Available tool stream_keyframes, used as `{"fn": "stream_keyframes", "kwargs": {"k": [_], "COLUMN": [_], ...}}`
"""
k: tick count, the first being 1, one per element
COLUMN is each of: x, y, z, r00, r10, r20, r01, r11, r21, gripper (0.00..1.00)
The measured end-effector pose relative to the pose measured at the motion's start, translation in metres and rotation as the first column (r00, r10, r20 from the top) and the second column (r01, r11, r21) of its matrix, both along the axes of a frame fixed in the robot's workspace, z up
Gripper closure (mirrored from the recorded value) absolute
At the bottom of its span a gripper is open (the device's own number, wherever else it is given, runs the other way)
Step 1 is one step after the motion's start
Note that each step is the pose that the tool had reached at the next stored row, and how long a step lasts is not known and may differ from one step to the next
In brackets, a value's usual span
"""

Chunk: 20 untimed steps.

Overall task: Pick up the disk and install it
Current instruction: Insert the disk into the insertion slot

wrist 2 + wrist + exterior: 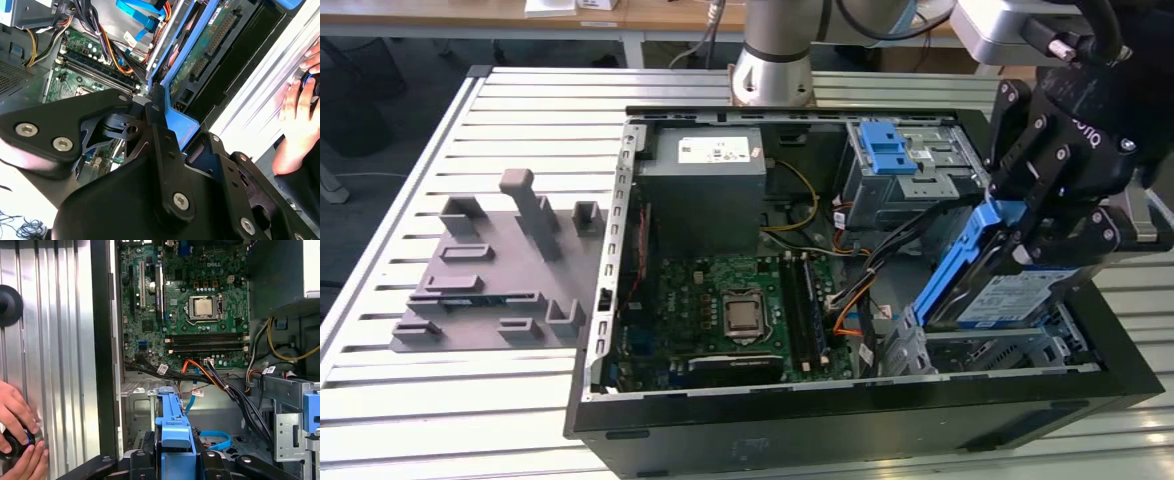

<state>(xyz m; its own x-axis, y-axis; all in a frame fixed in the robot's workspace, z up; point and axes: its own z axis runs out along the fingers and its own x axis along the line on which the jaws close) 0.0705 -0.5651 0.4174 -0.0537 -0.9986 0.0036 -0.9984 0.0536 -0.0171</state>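
Lower right of exterior view | gripper (1037,235) fingers clamped on disk (1003,297) | disk tilted edge-down just above metal bay (987,350) in computer case (854,425), likely for slotting in

The arm (774,45) stands as a pale grey column well behind the pincer (1025,238), off toward the exterior view's left. A light grey wrist (1001,30) sits directly above the pincer. The black pincer body hangs down from it at a slight tilt, with its linkage bars drawn inward. The jaws are closed from opposite sides on the blue frame of the disk (1014,295), which hangs on edge and slanted just below the fingertips. In the second wrist view, one of the fingers (162,135) lies flat along that frame. In the first wrist view, the pincer (176,454) grips the frame between both black tips.
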Motion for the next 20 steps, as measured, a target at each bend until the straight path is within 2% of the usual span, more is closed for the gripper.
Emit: {"fn": "stream_keyframes", "kwargs": {"k": [8,9,15,16,17,19,20], "x": [0.000,0.000,0.000,0.000,0.000,0.000,0.000], "y": [0.0000,0.0000,0.0000,0.0000,0.0000,0.0000,0.0000], "z": [-0.0059,-0.0069,-0.0136,-0.0144,-0.0151,-0.0169,-0.0178], "r00": [1.0000,1.0000,1.0000,1.0000,1.0000,1.0000,1.0000], "r10": [0.000,0.000,0.000,0.000,0.000,0.000,0.000], "r20": [0.0000,0.0000,0.0000,0.0000,0.0000,0.0000,0.0000], "r01": [0.000,0.000,0.000,0.000,0.000,0.000,0.000], "r11": [1.0000,1.0000,1.0000,1.0000,1.0000,1.0000,1.0000], "r21": [-0.0002,-0.0001,-0.0001,-0.0001,-0.0001,0.0000,0.0000], "gripper": [0.62,0.56,0.57,0.63,0.63,0.75,0.75]}}
